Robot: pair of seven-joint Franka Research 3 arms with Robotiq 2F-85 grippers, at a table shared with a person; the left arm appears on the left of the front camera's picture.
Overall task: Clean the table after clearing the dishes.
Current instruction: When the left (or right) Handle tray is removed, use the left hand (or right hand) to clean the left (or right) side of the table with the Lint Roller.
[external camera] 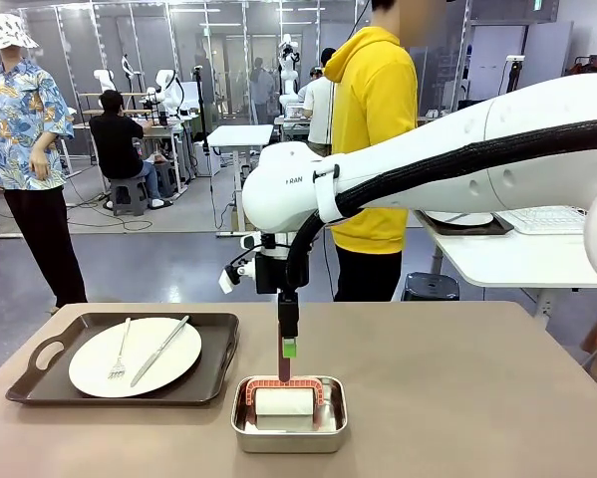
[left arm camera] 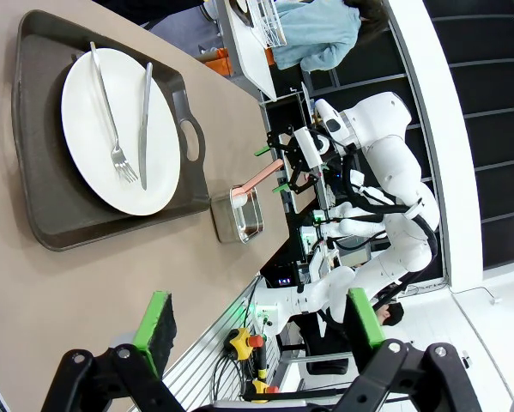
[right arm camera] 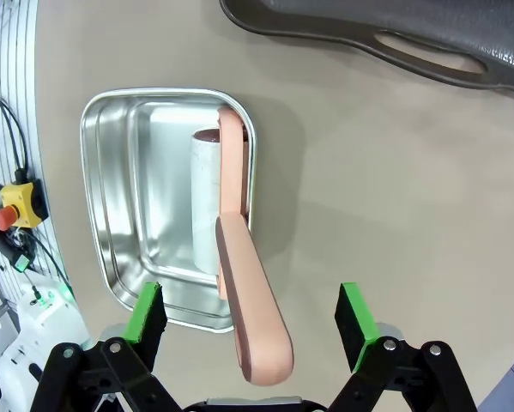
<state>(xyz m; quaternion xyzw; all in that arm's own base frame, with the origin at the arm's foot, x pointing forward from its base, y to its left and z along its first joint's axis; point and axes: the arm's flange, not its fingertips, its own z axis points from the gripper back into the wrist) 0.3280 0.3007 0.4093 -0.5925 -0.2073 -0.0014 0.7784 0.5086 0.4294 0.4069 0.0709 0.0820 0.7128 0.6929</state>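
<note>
**Robot lines up on a cleaning roller.** The right pincer (right arm camera: 250,313) hangs released over a small steel pan (external camera: 241,416) near the robot's edge of the matte brown counter (external camera: 477,398). Its green pads (right arm camera: 145,319) stand either side of a salmon-pink handle (right arm camera: 255,343) without touching it.

The lint roller (external camera: 283,403) (a white drum on a pink frame) lies in the pan, its handle rising toward the pincer. It looks light and stiff. The smooth, rounded handle seems the place to take hold, squarely and mid-length, since the drum probably turns freely and its wrap may cling to the pads.

The left pincer (left arm camera: 261,324) is likewise released and holds nothing, well apart from the pan.

Just left of the pan, a dark handled tray (external camera: 24,386) carries one white plate (external camera: 89,376) with a fork (external camera: 120,358) and a knife (external camera: 160,351). These look breakable and apt to slide, so they are likely best lifted by the tray's handles.

Across the counter stands a person in a yellow hoodie (external camera: 373,129), in a lab with a white table (external camera: 517,261) and other workstations behind.
</note>
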